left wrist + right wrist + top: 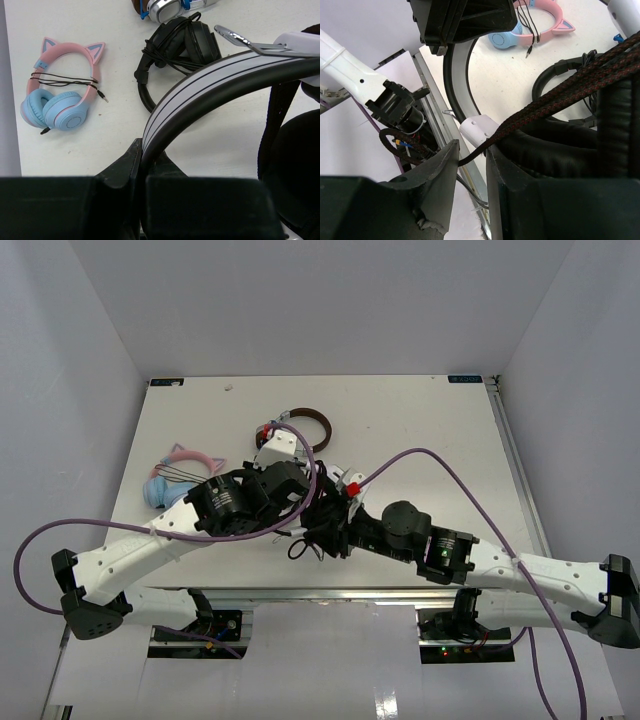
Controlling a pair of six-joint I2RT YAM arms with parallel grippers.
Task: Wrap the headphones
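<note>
1 overhead view down onto table (420, 420); 2 close wrist views, both with pink headphones (70, 112).

Table (440, 420) right half open; pink headphones (60, 90), black headphones (175, 45), brown-banded headphones (308, 427) block left, far centre.

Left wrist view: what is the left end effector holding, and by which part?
The left end effector is shut on the white over-ear headphones with black ear pads, gripping their white headband.
</note>
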